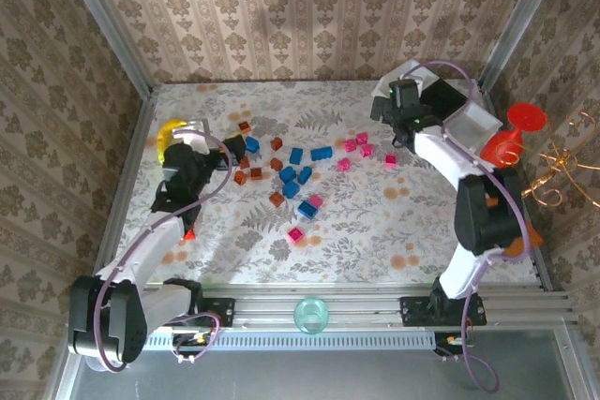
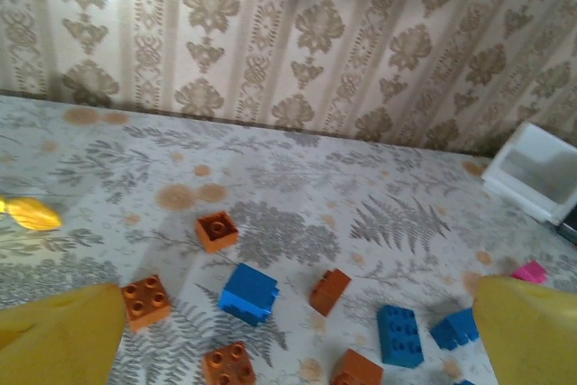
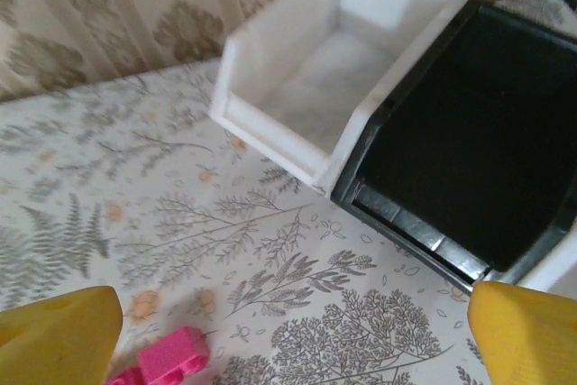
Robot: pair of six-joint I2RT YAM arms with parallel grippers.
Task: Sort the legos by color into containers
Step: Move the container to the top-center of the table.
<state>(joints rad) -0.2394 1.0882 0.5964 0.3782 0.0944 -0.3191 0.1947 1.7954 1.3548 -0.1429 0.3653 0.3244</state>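
Note:
Loose legos lie across the middle of the table: blue ones [image 1: 296, 155], orange ones [image 1: 277, 199] and pink ones [image 1: 362, 144]. My left gripper [image 1: 232, 149] hangs open over the left end of the scatter. Between its yellow fingertips [image 2: 59, 335] lie blue legos [image 2: 248, 292] and orange legos [image 2: 330, 290]. My right gripper [image 1: 387, 114] is open at the back right, just short of the containers. A white container [image 3: 270, 137] and a black container [image 3: 406, 223] stand side by side, both empty. A pink lego [image 3: 171, 355] lies by its left fingertip [image 3: 59, 331].
A yellow banana [image 1: 169, 130] lies at the left edge, beside my left arm. A red goblet [image 1: 511, 138] stands past the table's right edge, next to another white container [image 1: 475, 122]. A clear cup [image 1: 311, 314] sits on the front rail. Patterned walls close in three sides.

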